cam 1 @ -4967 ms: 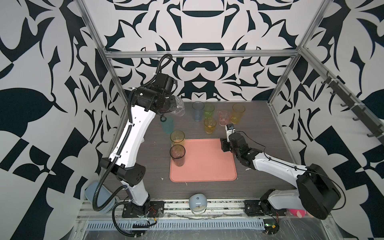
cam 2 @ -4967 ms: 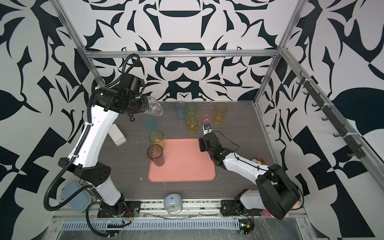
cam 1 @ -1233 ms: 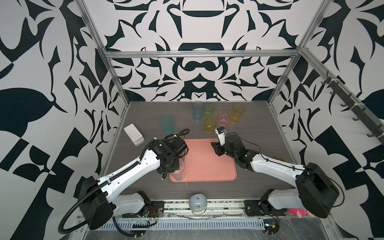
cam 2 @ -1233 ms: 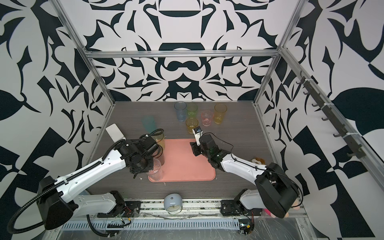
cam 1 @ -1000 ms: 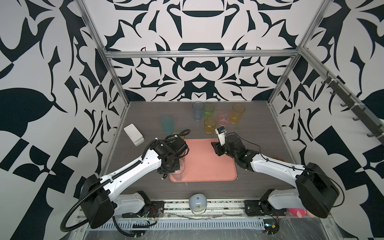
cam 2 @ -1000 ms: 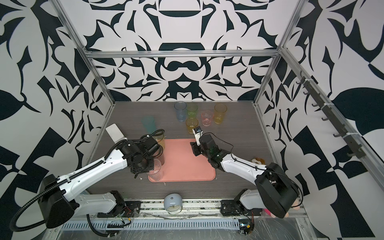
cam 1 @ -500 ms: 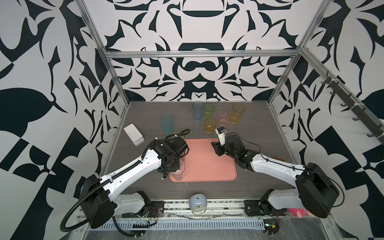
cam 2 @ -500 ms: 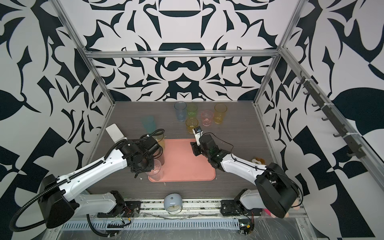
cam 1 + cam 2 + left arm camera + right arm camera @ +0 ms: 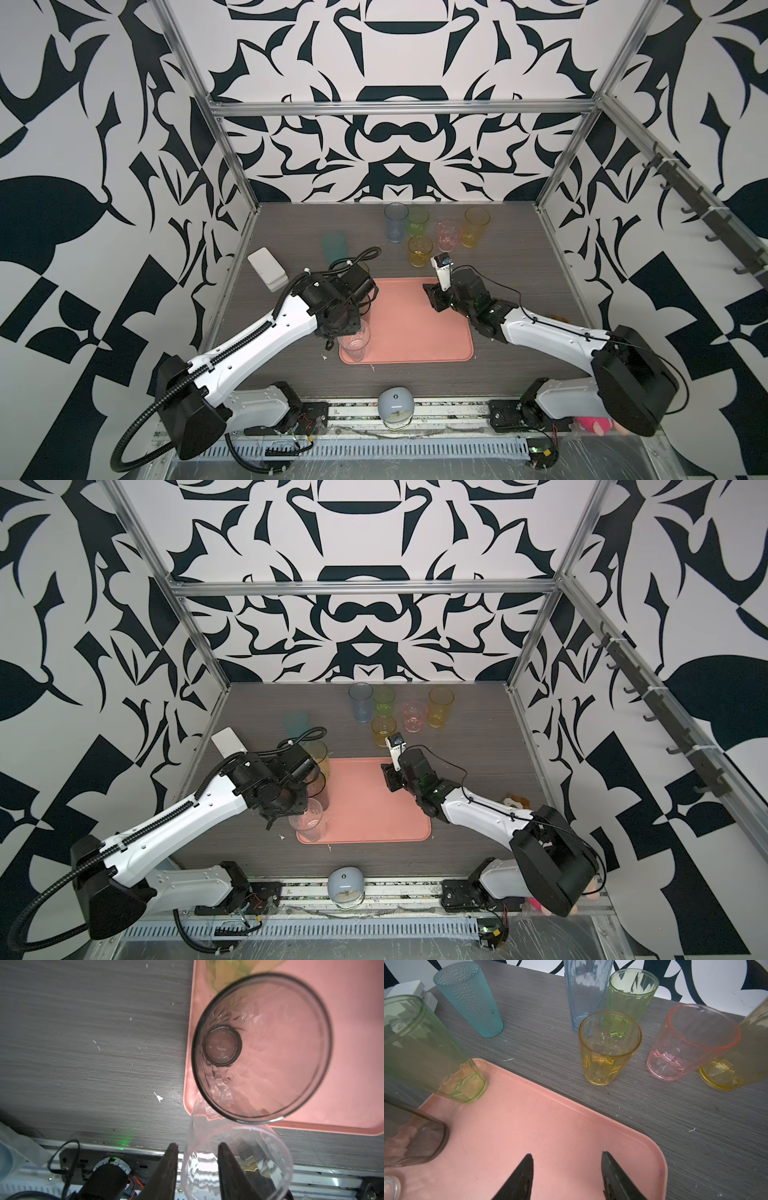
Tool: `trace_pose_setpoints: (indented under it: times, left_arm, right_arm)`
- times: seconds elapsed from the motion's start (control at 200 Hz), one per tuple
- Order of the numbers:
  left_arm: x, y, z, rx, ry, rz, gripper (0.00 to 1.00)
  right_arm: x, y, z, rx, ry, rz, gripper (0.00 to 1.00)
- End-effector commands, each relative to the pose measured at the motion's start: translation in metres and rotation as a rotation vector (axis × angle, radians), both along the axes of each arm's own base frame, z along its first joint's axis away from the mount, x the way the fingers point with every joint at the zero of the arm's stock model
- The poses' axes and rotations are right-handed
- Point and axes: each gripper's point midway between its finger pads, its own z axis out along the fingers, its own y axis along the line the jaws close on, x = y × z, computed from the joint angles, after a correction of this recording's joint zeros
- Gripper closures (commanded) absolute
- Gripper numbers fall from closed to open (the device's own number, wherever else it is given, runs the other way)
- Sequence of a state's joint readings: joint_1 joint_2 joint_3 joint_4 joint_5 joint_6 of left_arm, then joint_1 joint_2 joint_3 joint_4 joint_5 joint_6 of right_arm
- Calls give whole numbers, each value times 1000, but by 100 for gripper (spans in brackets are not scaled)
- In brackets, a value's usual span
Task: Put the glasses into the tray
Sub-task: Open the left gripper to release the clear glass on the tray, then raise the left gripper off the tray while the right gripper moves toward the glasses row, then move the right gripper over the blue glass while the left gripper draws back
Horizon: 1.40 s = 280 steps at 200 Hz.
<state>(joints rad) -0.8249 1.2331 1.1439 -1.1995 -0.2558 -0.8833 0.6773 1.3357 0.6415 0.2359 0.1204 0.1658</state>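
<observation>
jaws of your left gripper (image 9: 198, 1145) stand parted astride the rim of the clear glass (image 9: 354, 344), one finger inside and one outside, with slack around the thin wall. that glass stands upright in the near left corner of the tray (image 9: 419, 332), just beside the smoky grey glass (image 9: 261, 1047); a tall green glass (image 9: 425, 1049) holds the far left corner. your right gripper (image 9: 567, 1154) hangs spread and empty above the tray's far right part. beyond it, on the table (image 9: 675, 1115), stand six other glasses (image 9: 691, 1043).
</observation>
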Motion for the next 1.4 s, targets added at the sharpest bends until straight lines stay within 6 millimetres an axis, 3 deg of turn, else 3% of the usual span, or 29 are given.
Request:
trace_pose_setpoints:
  times: [0.0,0.155,0.46,0.79,1.065,1.225,1.395]
  left_arm:
    - [2,13,17,56,-35,-6,59]
    - [20,16,38,65,-103,-15,54]
    - [58,34,76,62,-226,35,39]
    - [80,50,75,54,-326,33,35]
    - [95,44,79,16,-478,-64,32]
    - [99,55,70,87,-520,-64,30]
    - [105,65,79,133,-613,-42,26]
  right_arm:
    - [2,-1,22,3,-55,-6,44]
    - [1,-6,31,-10,-62,-14,44]
    - [-4,11,76,65,96,-10,44]
    - [10,14,113,130,150,-114,44]
    - [31,19,143,116,172,-192,44]
    - [51,18,162,70,101,-227,43]
    - [74,28,177,67,0,-225,41]
